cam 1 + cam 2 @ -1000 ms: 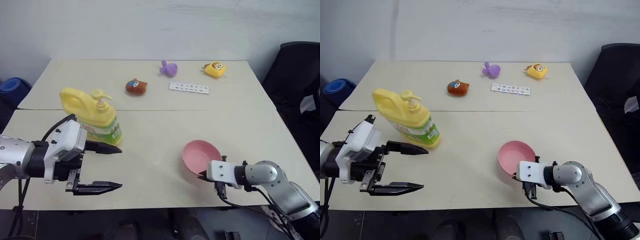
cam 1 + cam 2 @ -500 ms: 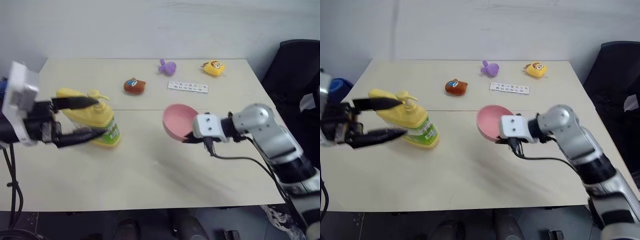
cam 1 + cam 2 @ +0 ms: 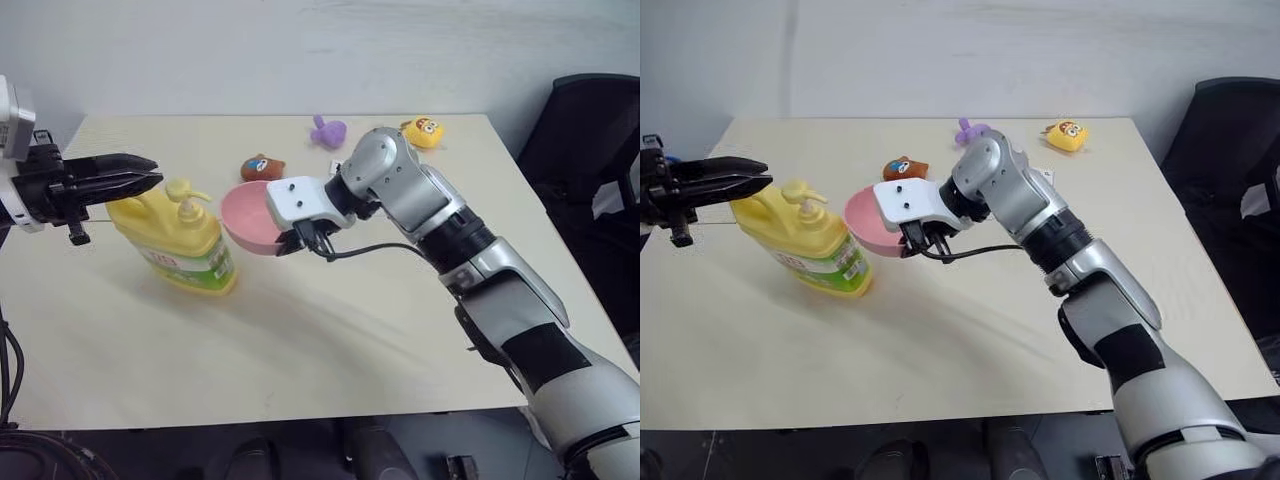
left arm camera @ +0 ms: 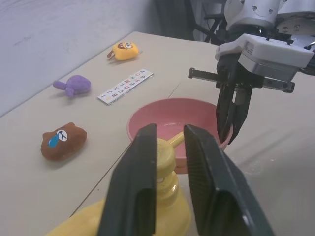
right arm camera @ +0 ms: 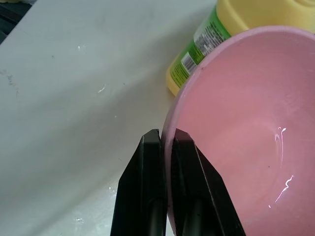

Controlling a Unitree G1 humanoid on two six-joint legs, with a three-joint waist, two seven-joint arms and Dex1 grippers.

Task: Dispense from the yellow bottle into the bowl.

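The yellow bottle (image 3: pixel 185 240) stands on the left of the table, its pump spout turned towards the bowl. My right gripper (image 3: pixel 300 240) is shut on the rim of the pink bowl (image 3: pixel 248 215) and holds it tilted in the air, right beside the spout. In the right wrist view its fingers (image 5: pixel 147 187) pinch the bowl's rim (image 5: pixel 172 147). My left gripper (image 3: pixel 150 175) hovers level just above the bottle's handle and pump head (image 4: pixel 162 155). Its fingers are nearly shut, with nothing between them.
At the back of the table (image 3: pixel 330 340) lie a brown toy (image 3: pixel 262 167), a purple toy (image 3: pixel 328 131), a small yellow toy figure (image 3: pixel 424 131) and a letter strip (image 4: pixel 125 86). A black chair (image 3: pixel 590 130) stands to the right.
My right gripper lifted the bowl off the table's front right and carried it up and left to the bottle's spout. My left gripper rose above the bottle, and its wide-open fingers nearly closed.
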